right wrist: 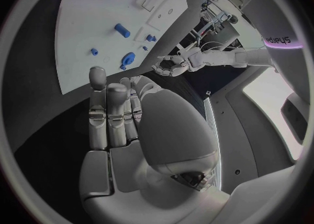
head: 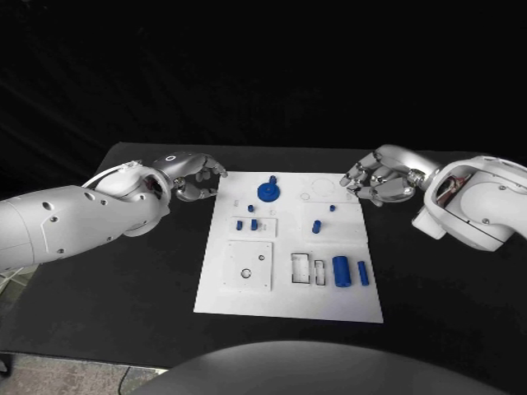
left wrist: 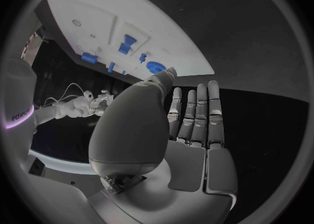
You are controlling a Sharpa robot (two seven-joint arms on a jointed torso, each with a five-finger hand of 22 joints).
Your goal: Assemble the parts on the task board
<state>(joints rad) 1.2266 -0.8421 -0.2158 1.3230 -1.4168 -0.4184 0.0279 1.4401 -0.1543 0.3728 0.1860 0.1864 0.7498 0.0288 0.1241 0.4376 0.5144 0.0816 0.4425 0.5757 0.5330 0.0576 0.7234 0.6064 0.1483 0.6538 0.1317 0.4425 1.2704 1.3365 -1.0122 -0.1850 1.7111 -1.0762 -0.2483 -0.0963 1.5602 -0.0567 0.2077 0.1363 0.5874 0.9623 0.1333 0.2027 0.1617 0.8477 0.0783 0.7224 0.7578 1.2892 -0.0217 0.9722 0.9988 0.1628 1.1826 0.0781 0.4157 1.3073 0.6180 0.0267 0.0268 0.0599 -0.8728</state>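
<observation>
Hands flank the far end of the task board, neither holding anything: the left hand hovers just off the board's far left corner with fingers loosely curled but apart, the right hand off the far right corner, likewise empty. Blue parts lie scattered on the board: a round gear-like piece at the far middle, small pegs mid-board, and two larger cylinders near the right edge. Judging from this, the step is the first reach for a part. Best done by picking the piece closest to a hand, likely the gear-like piece, descending straight over it and closing the fingers only once centred, so neighbouring pegs stay undisturbed
</observation>
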